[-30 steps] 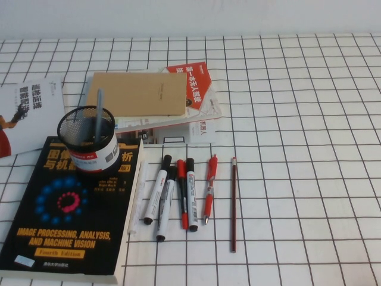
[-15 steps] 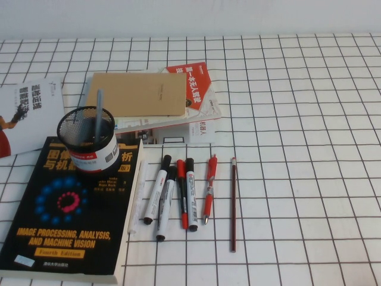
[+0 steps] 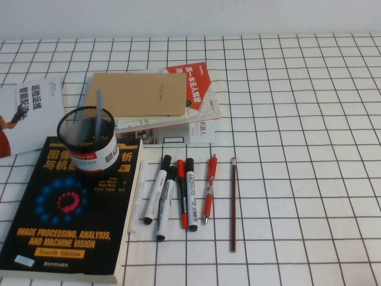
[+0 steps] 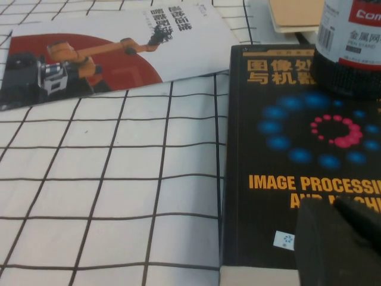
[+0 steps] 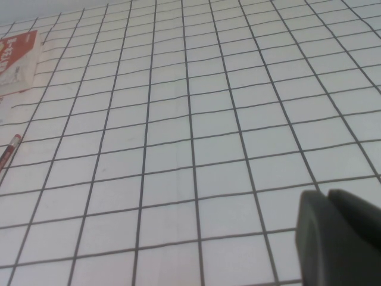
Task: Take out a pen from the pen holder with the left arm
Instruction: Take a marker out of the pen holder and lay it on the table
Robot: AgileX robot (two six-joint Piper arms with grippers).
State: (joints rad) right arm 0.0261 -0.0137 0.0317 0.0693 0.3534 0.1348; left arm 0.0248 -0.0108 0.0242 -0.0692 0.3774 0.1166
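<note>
My left gripper point(image 4: 334, 210) closed on nothing; pen point(image 3: 98, 116) in the pen holder point(image 3: 88, 143)
I hang over the six o'clock end of the book point(image 3: 65, 214), "IMAGE PROCESSING, ANALYSIS, AND MACHINE VISION"; the pen holder stands at its twelve; my right gripper point(image 5: 327, 199) hovers over gridded cloth point(image 5: 178, 119) toward three o'clock.

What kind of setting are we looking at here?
Probably a staged study desk: grid tablecloth, black textbook, mesh pen holder, loose markers. Left tool shut, over the black textbook; right tool over bare tablecloth.
</note>
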